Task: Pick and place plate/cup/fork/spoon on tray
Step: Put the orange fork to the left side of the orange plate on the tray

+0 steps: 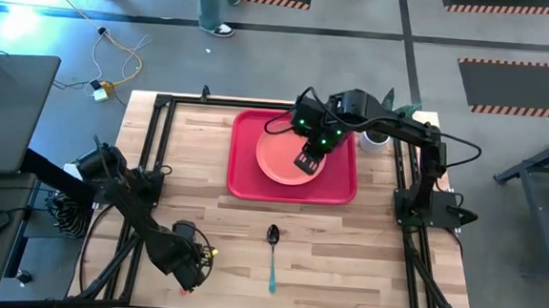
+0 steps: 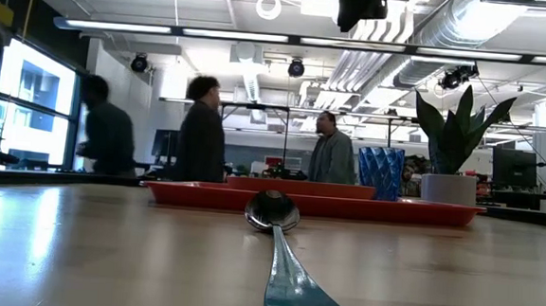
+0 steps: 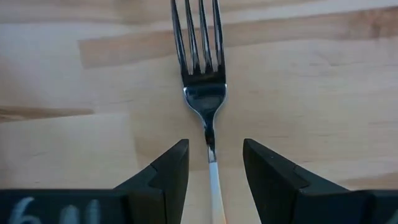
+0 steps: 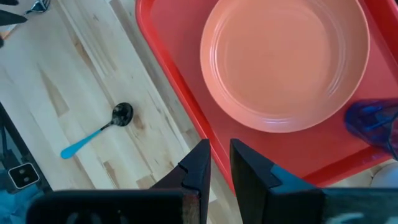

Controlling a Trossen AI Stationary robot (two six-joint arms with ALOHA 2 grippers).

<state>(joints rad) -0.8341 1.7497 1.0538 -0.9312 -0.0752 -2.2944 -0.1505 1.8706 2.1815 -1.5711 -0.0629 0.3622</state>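
Step in hand: picking up the fork (image 3: 204, 93); plate (image 1: 289, 158) and cup (image 4: 373, 124) judged already placed on the tray (image 1: 244, 176), fork and spoon (image 1: 272, 254) left to move.

Left gripper (image 3: 211, 168): low over the table (image 1: 363, 265) near its front edge, fingers (image 3: 168, 177) spread and not yet clenched.

Fork: flat on the wood, neck and pale handle lying in the gap between the two fingers, tines pointing forward past the fingertips.

Right gripper (image 4: 216, 165): up above the tray, fingers close together with only a narrow gap, grasping nothing visible; plate ahead of the fingertips, cup off to one side beyond the plate.

Spoon: alone on the bare wood, well apart from both pairs of fingers, bowl toward the tray.

Next move, as a judgement: close the left fingers on the thin neck or handle, squarely centred since slim metal could slip or twist, then lift and carry to a free part of the tray beside the plate.
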